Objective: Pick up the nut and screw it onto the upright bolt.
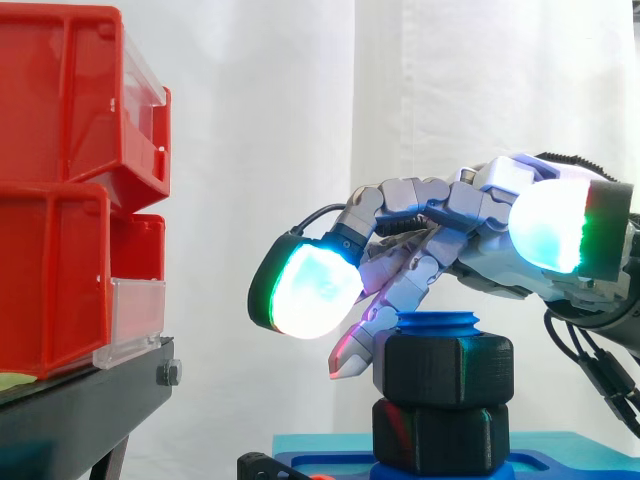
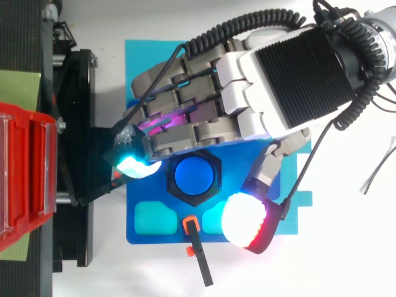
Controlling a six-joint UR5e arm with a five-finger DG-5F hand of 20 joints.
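The black hex nut point(image 1: 448, 368) point(image 2: 213, 166) sits threaded on the upright blue bolt point(image 1: 437, 322) point(image 2: 194, 176), whose top pokes out above it. A second black hex block point(image 1: 440, 436) lies under the nut on the blue plate point(image 1: 560, 455) point(image 2: 139, 62). My hand point(image 1: 470, 235) point(image 2: 247, 80) reaches in from the right and hovers over the nut with loosely bent fingers. One fingertip point(image 1: 350, 362) hangs clear of the nut's left side. The cyan-glowing pad point(image 1: 312, 290) point(image 2: 136, 167) hangs left of the bolt. The thumb pad point(image 1: 550, 225) point(image 2: 244, 219) stands apart from the nut.
Red bins point(image 1: 70, 190) point(image 2: 25, 173) on a black stand point(image 1: 80, 410) point(image 2: 74, 154) are close on the left. A black lever with an orange clip point(image 2: 193, 238) sticks out of the plate's front edge. Teal recesses point(image 2: 151, 216) are set in the plate.
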